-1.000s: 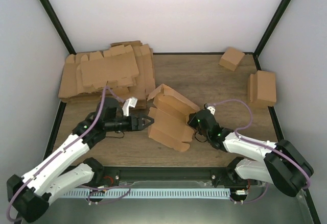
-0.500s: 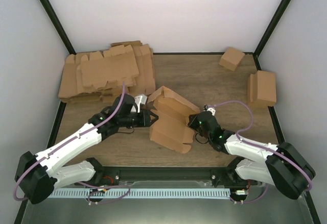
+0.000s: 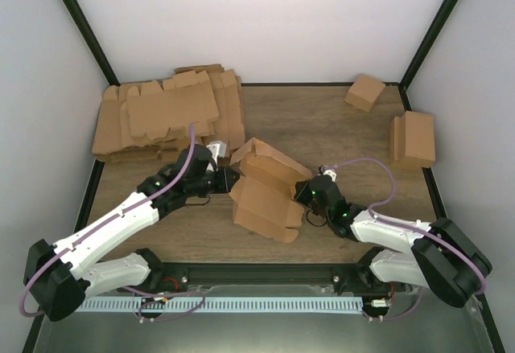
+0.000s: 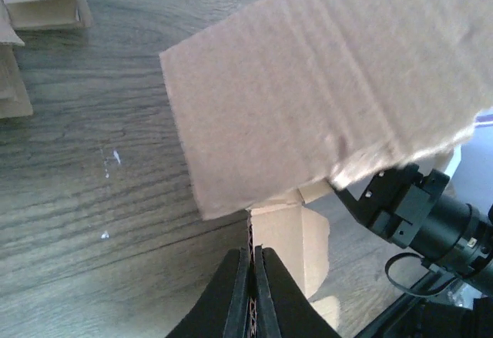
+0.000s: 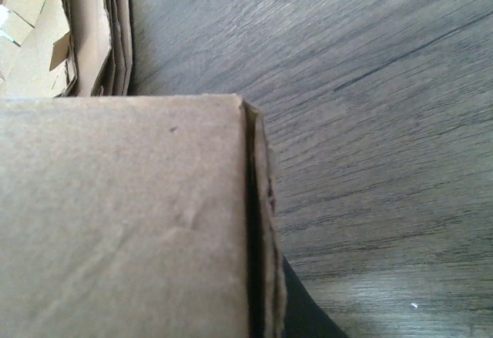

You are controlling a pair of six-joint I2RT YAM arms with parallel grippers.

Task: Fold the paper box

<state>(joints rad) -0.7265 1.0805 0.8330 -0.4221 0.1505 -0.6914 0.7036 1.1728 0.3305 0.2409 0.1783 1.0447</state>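
Note:
The paper box (image 3: 265, 188) is a half-folded brown cardboard sheet, raised at an angle in the middle of the wooden table. My left gripper (image 3: 232, 181) is at its left edge. In the left wrist view, this gripper (image 4: 253, 270) is shut on a thin upright cardboard wall, with a broad flap (image 4: 323, 84) hanging above. My right gripper (image 3: 303, 195) holds the box's right edge. In the right wrist view the cardboard (image 5: 123, 222) fills the left side. Its doubled edge sits against the one black finger (image 5: 300, 311) that shows.
A pile of flat brown blanks (image 3: 169, 116) lies at the back left, also visible in the right wrist view (image 5: 92, 30). A small cube-like box (image 3: 364, 92) sits at the back right, with a folded box (image 3: 414, 138) by the right wall. Black frame posts line the enclosure.
My left gripper has moved toward the back to the box's left edge and shut on it. The box has tilted and shifted slightly left. The right gripper has kept its hold.

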